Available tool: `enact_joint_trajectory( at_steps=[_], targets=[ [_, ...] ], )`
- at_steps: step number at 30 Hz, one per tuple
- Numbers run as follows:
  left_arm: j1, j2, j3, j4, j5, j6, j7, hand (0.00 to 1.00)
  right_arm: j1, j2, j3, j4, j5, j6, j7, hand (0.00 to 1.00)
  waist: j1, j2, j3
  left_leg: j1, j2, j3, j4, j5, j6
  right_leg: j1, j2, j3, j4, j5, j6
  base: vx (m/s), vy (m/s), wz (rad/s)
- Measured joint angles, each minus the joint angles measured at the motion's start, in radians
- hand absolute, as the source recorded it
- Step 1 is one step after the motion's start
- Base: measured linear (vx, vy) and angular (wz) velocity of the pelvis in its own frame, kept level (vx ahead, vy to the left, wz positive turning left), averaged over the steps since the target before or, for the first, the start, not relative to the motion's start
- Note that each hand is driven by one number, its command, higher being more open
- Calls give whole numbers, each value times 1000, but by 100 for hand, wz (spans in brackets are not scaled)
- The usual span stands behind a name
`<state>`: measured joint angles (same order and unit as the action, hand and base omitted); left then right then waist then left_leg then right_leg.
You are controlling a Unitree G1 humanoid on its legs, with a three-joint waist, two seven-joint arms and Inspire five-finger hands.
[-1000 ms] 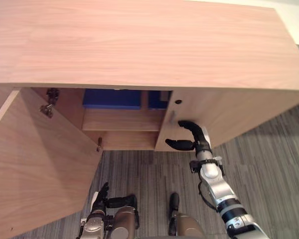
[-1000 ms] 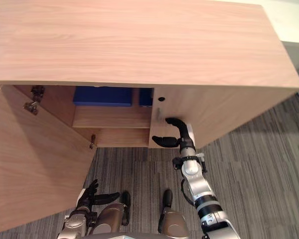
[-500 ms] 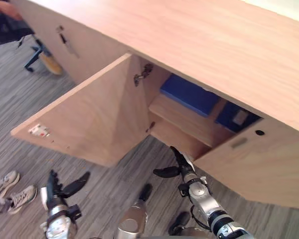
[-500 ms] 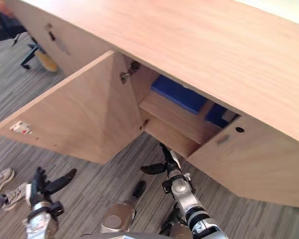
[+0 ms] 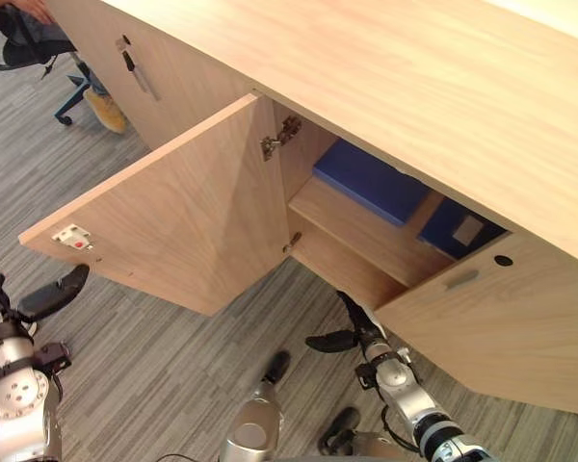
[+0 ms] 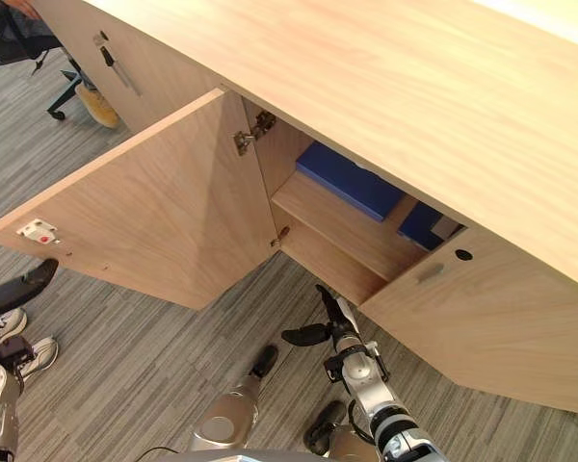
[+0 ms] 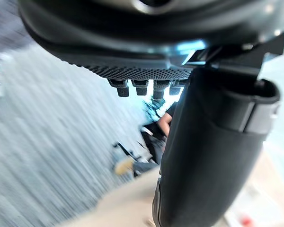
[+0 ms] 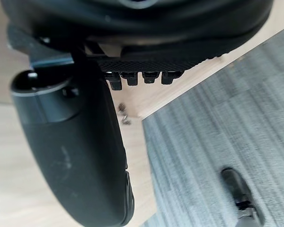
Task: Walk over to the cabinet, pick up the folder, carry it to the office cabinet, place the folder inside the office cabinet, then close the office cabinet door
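Left eye view: right hand low before office cabinet, fingers seemingly straight.

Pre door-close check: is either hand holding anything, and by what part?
Nothing is held. The left hand and right hand are both open and empty; the blue folder lies on the cabinet shelf.

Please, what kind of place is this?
Probably an office: a long wooden cabinet with a blue folder on its shelf, grey striped carpet, and a wheeled chair at the far left.
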<state>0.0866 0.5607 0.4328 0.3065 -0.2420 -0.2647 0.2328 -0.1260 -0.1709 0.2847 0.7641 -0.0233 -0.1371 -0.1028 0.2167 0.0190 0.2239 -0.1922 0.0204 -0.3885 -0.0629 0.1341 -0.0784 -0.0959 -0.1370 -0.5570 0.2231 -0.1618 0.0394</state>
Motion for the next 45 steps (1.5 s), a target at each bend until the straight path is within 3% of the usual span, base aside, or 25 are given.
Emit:
enact_joint_trajectory(
  at_steps=[2,7,8,13,14,17,20,22,26,29,32,33,37,40,45],
  targets=[
    [-17,6,-35,1,27,-1,-3,100,27,-2,-5,-16,1,0,7,100,-15,-8,-5,-1,5,13,-2,1,-2,-9,2,11,6,0,-1,-55,-44,-19],
    [11,-12,-18,-31,25,3,42,100,118,23,-44,-42,-1,-5,19,100,-11,-63,-41,26,37,73,-16,1,-7,-13,24,67,-15,18,-15,-66,-45,-32],
    [23,-31,-15,-49,25,3,46,100,126,28,-54,-42,-1,-6,18,100,-11,-64,-46,27,40,79,-18,2,-8,-13,28,73,-23,24,-16,-93,-30,-32],
    [164,-256,-59,-252,25,-10,57,100,201,58,-170,-25,-1,-6,16,100,-12,-62,-57,32,40,97,-23,9,-7,3,39,93,-78,68,-9,-86,13,-10],
    [219,-326,-110,-304,24,-21,57,100,221,73,-214,1,-1,-5,15,100,-13,-62,-63,36,35,96,-23,11,-5,14,37,93,-88,74,-5,-57,27,6],
    [322,-411,-240,-322,22,-12,49,100,257,89,-258,59,1,-1,8,100,-20,-54,-81,41,30,99,-24,14,-1,22,35,99,-100,76,7,-48,30,4],
    [404,-455,-350,-307,1,12,37,100,265,112,-280,91,2,3,4,100,-45,-54,-81,45,33,130,-24,12,4,22,38,126,-101,76,8,-67,23,-6],
    [466,-460,-476,-295,-2,24,-6,100,288,118,-281,92,5,8,-3,100,-54,-46,-84,55,42,199,-24,12,5,14,44,182,-101,78,13,-81,34,-22],
    [465,-454,-649,-244,11,50,-88,100,262,114,-276,89,23,10,-7,100,-112,-25,-92,68,49,302,-24,10,7,-20,53,311,-100,87,27,-58,52,-63],
    [352,-463,-733,-189,55,83,-106,100,252,121,-273,66,30,10,-9,100,-172,-23,-93,95,59,437,-24,-4,22,-58,69,455,-109,101,37,-31,74,-134],
    [159,-455,-728,-132,135,110,-104,100,253,119,-275,46,30,10,-10,100,-241,-24,-97,114,58,549,-24,-22,32,-75,71,545,-150,150,35,-27,70,-115],
    [100,-451,-692,-132,163,111,-101,100,255,116,-278,46,30,12,-9,100,-267,-23,-100,118,56,582,-24,-28,35,-75,72,567,-178,175,32,9,49,-73],
    [-59,-403,-522,-45,213,125,-61,100,268,114,-321,44,43,25,5,100,-321,-21,-103,151,54,659,-24,-50,34,-60,74,615,-236,252,24,59,14,-71],
    [-118,-341,-406,23,246,142,-28,100,276,102,-340,46,43,26,30,100,-324,-17,-105,180,63,671,-24,-61,22,-25,82,613,-264,273,22,104,-18,-14],
    [-113,-289,-343,24,283,160,-11,100,295,68,-347,50,42,28,60,100,-311,-14,-106,203,76,664,-24,-68,20,12,94,598,-285,278,13,109,-26,3]
  ],
)
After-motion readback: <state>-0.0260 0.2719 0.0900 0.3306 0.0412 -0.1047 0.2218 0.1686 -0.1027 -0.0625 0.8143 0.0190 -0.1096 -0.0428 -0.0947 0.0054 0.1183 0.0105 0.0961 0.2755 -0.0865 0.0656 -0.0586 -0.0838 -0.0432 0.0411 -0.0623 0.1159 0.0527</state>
